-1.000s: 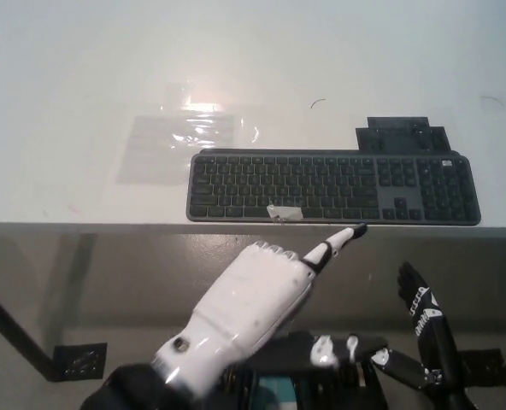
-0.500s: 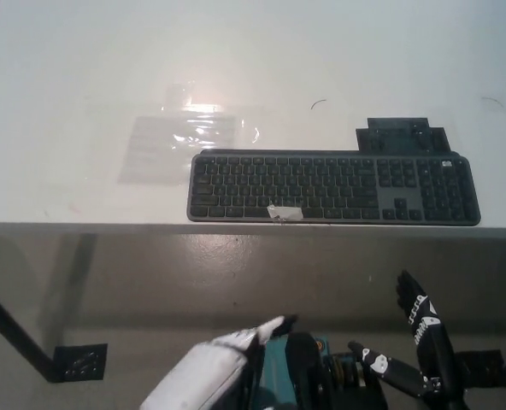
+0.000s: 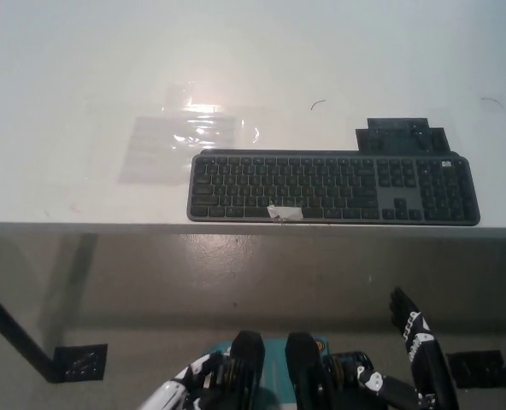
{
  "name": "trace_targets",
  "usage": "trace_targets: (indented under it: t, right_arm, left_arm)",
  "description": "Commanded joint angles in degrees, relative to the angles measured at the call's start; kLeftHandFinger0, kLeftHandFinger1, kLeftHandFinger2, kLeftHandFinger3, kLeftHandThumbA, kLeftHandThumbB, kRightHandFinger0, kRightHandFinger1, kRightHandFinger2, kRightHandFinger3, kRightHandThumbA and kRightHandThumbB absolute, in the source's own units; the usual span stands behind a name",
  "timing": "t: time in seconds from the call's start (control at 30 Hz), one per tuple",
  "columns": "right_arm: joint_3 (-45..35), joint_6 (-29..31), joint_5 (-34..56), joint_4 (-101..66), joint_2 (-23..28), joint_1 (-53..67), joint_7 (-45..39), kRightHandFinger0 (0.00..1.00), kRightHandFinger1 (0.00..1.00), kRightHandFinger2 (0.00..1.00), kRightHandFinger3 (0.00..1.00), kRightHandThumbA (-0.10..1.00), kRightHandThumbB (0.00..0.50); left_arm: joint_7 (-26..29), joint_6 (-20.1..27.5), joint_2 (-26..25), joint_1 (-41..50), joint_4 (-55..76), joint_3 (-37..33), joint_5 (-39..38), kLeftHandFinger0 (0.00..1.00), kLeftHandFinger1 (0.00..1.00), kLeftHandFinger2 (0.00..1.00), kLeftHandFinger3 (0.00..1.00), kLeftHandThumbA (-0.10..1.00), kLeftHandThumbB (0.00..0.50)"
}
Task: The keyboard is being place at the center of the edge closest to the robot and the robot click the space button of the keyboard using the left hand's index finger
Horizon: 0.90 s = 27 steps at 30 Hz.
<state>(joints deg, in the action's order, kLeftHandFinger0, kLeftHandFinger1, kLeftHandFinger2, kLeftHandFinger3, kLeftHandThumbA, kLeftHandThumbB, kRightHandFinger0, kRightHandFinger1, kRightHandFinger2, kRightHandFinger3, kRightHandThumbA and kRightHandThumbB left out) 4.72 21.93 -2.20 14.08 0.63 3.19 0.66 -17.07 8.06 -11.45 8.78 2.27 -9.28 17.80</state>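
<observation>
A dark grey keyboard (image 3: 330, 188) lies flat on the white table (image 3: 82, 68), along the edge closest to me and a little right of the middle. A scrap of white tape (image 3: 285, 213) marks its space bar. My white left hand (image 3: 180, 391) shows only as a sliver at the picture's bottom edge, in front of the table and well away from the keyboard. My black right hand (image 3: 414, 335) rests low at the right, in front of the table edge, with its fingers straight and nothing in it.
A clear plastic sheet (image 3: 185, 137) lies left of and behind the keyboard. A dark flat piece (image 3: 403, 135) sits just behind the keyboard's right part. A black table leg (image 3: 14, 333) with a foot plate (image 3: 80, 360) stands on the floor at the lower left.
My left hand, which pointed one finger up near the table edge below the space bar, has dropped down and almost left the picture. The keyboard has not moved.
</observation>
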Motion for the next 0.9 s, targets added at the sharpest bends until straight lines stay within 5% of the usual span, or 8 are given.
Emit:
trace_targets:
  t: [0.0,0.17,0.87]
  right_arm:
    - [1.5,3.0,-0.4,-1.3,-0.4,0.4,-1.6,1.0,1.0,1.0,1.0,1.0,0.337]
    - [2.2,2.9,-1.2,-1.4,-0.4,0.8,-1.4,1.0,1.0,1.0,1.0,1.0,0.336]
    - [2.9,3.2,-3.0,-1.1,0.3,1.5,-1.3,1.0,1.0,1.0,1.0,1.0,0.305]
  left_arm:
    - [4.6,13.6,1.5,0.4,-7.1,3.1,-9.0,1.0,1.0,1.0,1.0,1.0,0.301]
    - [4.3,12.4,2.5,0.4,-9.4,4.2,-9.6,1.0,1.0,1.0,1.0,1.0,0.273]
    - [4.7,10.1,2.2,1.2,-8.0,3.5,-8.0,1.0,1.0,1.0,1.0,1.0,0.3]
